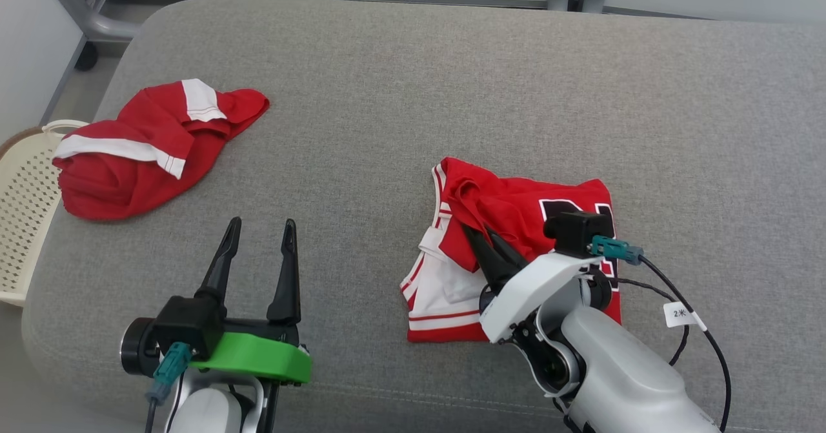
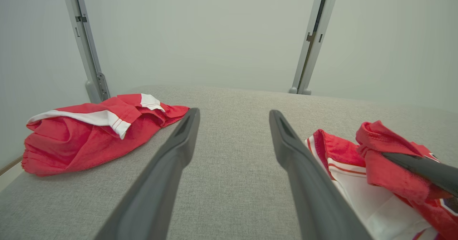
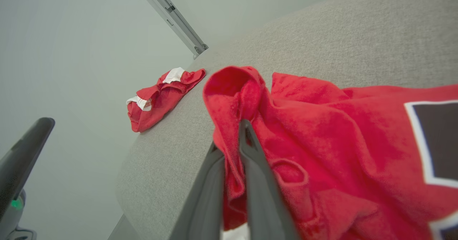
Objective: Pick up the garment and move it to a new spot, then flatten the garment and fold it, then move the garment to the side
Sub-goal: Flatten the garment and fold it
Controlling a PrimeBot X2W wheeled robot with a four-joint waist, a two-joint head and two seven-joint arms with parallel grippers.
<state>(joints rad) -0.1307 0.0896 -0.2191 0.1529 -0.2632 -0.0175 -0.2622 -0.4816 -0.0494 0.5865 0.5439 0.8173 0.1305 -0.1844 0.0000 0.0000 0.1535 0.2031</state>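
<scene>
Nearest you, by the front edge of the grey cushion point(image 1: 413, 84), your left gripper point(image 1: 262, 221) is hovering with its fingers spread wide and nothing between them, pointing toward the back edge. To its right, your right gripper point(image 1: 479, 230) is pinching a raised fold of the red jersey point(image 1: 516, 204), jaws closed on the cloth at the jersey's left side. The jersey is lying partly folded on the right half of the cushion, close to the front edge, its white-trimmed end facing left. So the right arm is holding the garment while the left is standing well apart, and bare cushion is opening leftward and beyond. Farther off, toward the far left corner, a second red garment point(image 1: 148, 149) is lying crumpled, a pale basket point(image 1: 26, 226) sitting off the left edge.
</scene>
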